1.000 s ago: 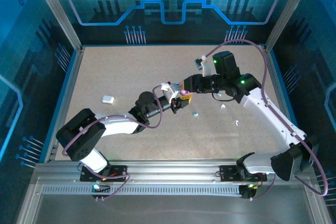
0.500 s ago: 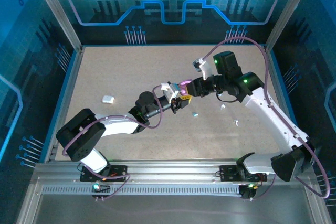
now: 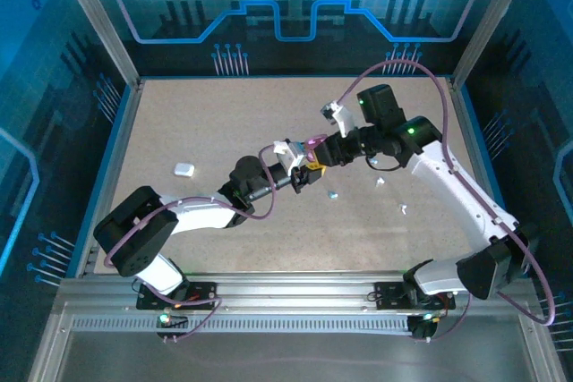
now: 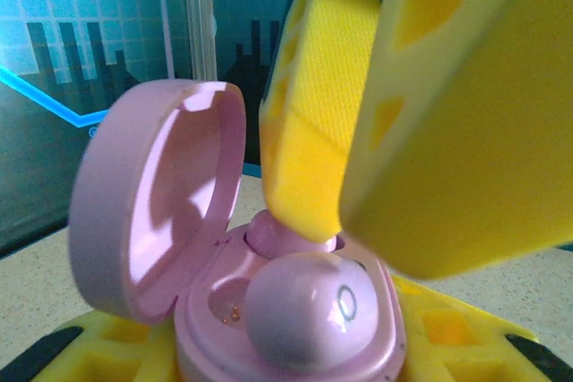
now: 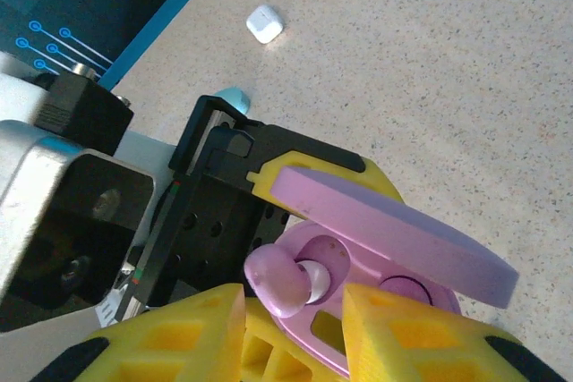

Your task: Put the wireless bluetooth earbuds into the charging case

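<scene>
The left gripper was near the middle of the table. Its yellow fingers were closed on a pink case, one finger on each side. The case's lid stood open, tipped up on the left side in the left wrist view. One pink bud was tipped up out of its cup in the case, on the side nearest that camera. A second pink bud was at the other cup. It looked partly in, but how deep it sat was hard to tell.

The right gripper was just to the right of the left one, right over the open case. Its two yellow fingers were a little way apart, and the second bud was by the tip of one of them. One finger touched that bud. I could not tell if the finger was pressing on the bud or only resting by it.

A white case lay on the table, well to the left of both grippers. Some tiny pale bits lay on the table to the right of the grippers. They were too small to tell what they were.
</scene>
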Tool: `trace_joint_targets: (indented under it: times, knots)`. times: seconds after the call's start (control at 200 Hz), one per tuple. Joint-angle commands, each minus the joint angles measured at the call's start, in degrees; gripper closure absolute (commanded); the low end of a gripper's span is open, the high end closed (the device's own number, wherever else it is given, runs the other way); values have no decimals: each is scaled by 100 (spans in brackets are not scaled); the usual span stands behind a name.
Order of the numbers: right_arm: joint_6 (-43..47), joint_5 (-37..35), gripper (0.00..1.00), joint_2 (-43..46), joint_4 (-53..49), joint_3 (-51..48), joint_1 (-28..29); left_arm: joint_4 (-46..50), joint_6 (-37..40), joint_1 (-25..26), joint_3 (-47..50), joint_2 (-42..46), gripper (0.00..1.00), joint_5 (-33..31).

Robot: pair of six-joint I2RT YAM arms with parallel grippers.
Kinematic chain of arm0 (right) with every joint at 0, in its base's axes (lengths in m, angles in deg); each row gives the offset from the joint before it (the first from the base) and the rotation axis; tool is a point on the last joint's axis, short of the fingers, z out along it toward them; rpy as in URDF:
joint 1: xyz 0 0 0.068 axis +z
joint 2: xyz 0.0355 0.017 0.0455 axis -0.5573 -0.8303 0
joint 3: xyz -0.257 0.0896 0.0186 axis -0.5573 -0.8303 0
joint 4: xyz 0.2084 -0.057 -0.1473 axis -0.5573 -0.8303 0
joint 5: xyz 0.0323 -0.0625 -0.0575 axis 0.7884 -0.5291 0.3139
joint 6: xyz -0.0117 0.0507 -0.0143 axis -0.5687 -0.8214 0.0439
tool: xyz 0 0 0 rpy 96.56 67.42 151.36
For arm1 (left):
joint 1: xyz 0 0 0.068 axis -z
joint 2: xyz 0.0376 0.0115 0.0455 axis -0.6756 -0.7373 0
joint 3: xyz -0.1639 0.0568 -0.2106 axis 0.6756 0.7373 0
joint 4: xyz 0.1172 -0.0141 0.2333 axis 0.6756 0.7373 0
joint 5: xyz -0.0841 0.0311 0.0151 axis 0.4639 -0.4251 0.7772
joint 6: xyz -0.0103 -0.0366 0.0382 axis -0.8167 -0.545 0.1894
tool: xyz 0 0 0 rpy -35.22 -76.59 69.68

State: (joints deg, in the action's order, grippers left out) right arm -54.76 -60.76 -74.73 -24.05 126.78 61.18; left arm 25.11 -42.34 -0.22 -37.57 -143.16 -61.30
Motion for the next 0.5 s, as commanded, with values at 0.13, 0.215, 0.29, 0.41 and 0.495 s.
trace_joint_targets:
  times: [0.13,0.215,0.29,0.41,0.495]
  knots:
    - [145,132,64,-80,-150,280,143,-197,68,53,-112,159,70,84]
    - [158,118,64,-123,-168,316,163,-197,70,52,-117,166,70,86]
    - [172,101,64,-167,-182,345,178,-179,76,54,-127,174,70,81]
    - [202,83,65,-238,-240,393,213,-170,77,59,-132,175,70,84]
    - [223,62,66,-269,-251,404,226,-171,79,56,-132,169,70,84]
